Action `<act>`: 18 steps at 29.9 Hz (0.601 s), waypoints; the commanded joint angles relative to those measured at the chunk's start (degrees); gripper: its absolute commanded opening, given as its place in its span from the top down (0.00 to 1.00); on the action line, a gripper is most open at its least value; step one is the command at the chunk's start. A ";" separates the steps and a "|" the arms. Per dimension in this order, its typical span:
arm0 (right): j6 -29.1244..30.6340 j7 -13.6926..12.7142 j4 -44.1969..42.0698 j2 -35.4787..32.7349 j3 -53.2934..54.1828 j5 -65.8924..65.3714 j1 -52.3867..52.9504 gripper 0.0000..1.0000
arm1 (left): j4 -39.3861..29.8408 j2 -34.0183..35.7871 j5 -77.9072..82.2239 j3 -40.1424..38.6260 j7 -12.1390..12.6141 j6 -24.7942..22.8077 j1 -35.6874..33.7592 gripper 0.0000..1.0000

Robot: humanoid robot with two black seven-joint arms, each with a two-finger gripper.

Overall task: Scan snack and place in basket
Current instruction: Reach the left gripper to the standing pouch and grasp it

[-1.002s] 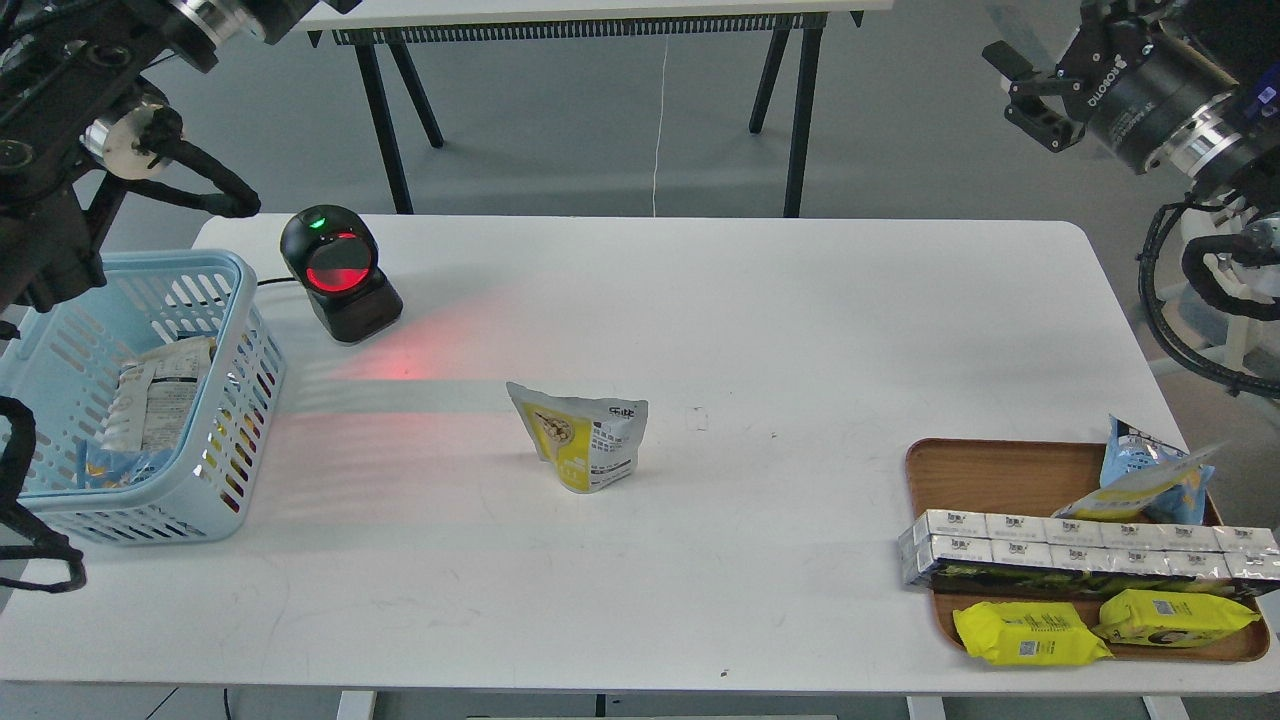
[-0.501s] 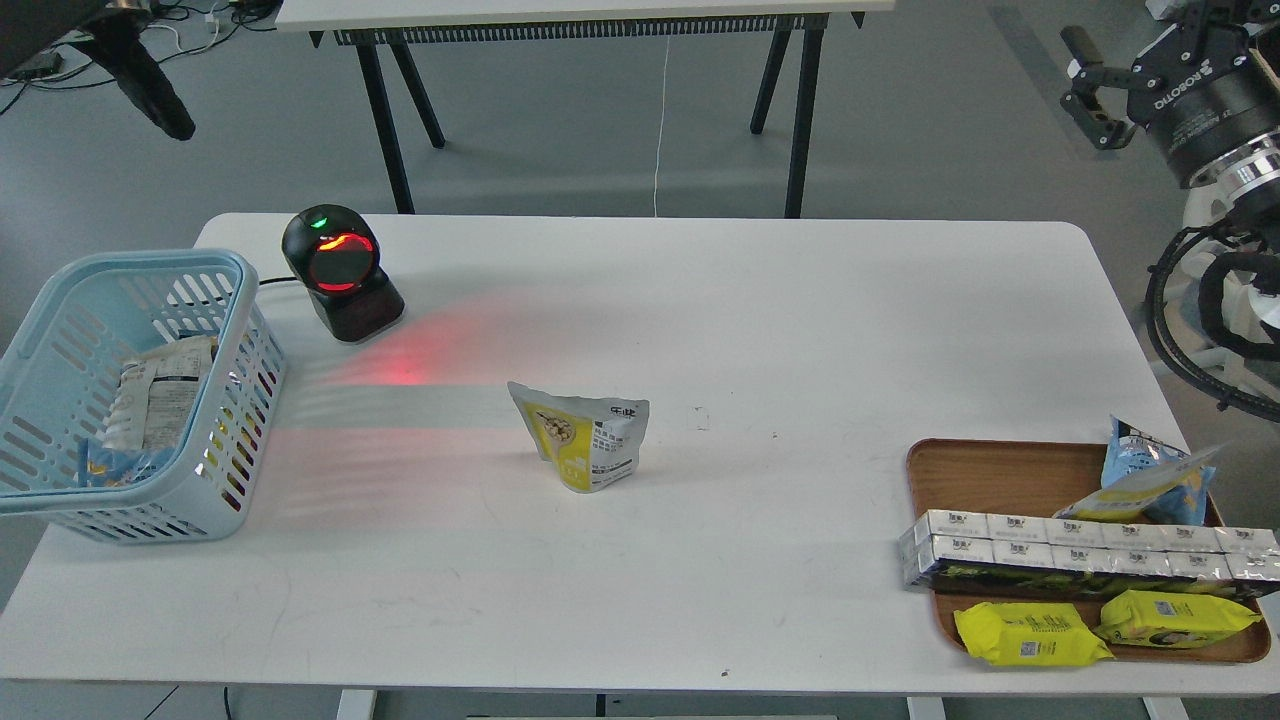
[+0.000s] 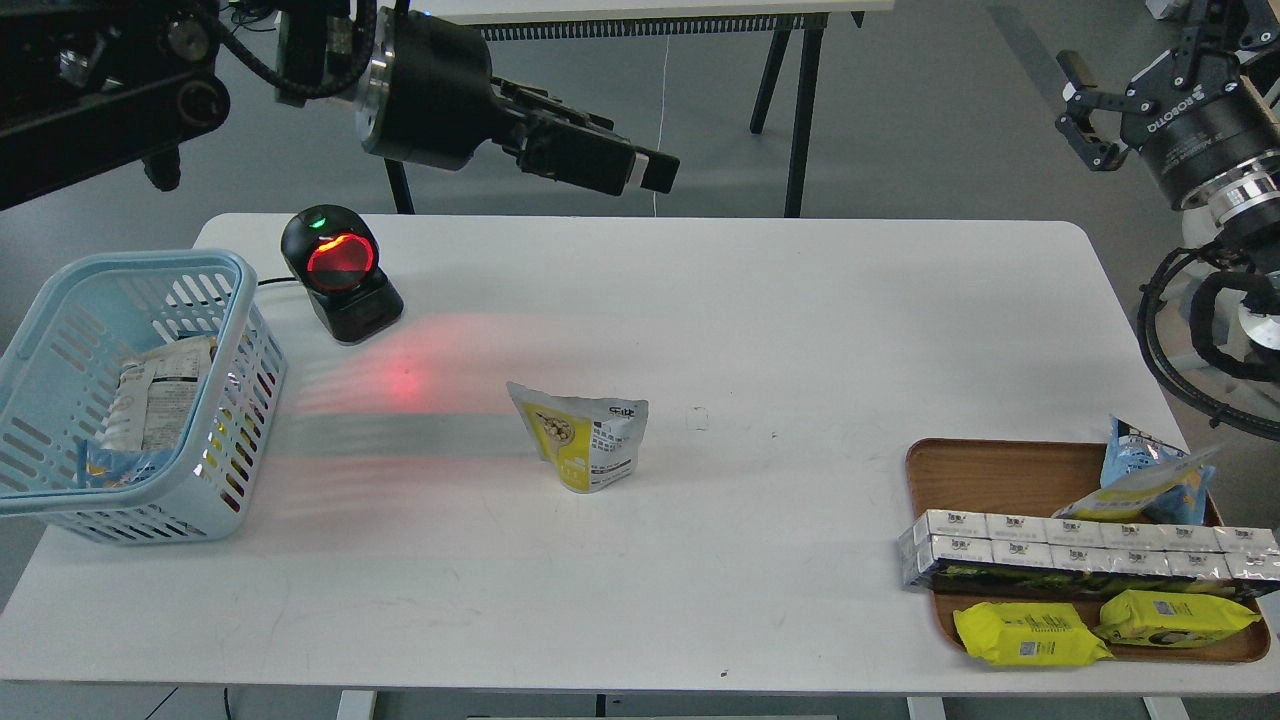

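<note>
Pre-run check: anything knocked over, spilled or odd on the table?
Nothing spilled. The snack stands upright alone mid-table, untouched. On the tray, the blue pouch leans on the silver box row, and a yellow pack overhangs the rim. Minor.

Left arm (image 3: 560,150) newly overhead, fingers apparently together.

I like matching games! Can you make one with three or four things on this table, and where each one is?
Things:
1. small yellow and white stand-up pouch
2. black round scanner with a red window
3. light blue slotted plastic basket
4. brown wooden tray

Places:
A. far left corner of the table
B. middle of the table
C. near right corner
D. left edge

Pairs: 1-B, 2-A, 3-D, 4-C
</note>
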 commanded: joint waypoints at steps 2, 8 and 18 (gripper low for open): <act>0.00 -0.01 0.00 -0.13 0.35 0.00 -0.24 0.00 | -6.44 -0.04 4.36 8.52 0.01 0.00 -3.24 0.04; 0.00 -0.01 0.00 0.04 1.23 1.06 -0.41 0.00 | -9.44 -1.18 12.10 16.01 0.01 0.00 -4.74 0.08; 0.00 -0.01 0.96 -0.39 1.23 1.85 -0.50 0.00 | -8.21 -4.61 13.68 18.73 0.01 2.42 -4.12 0.10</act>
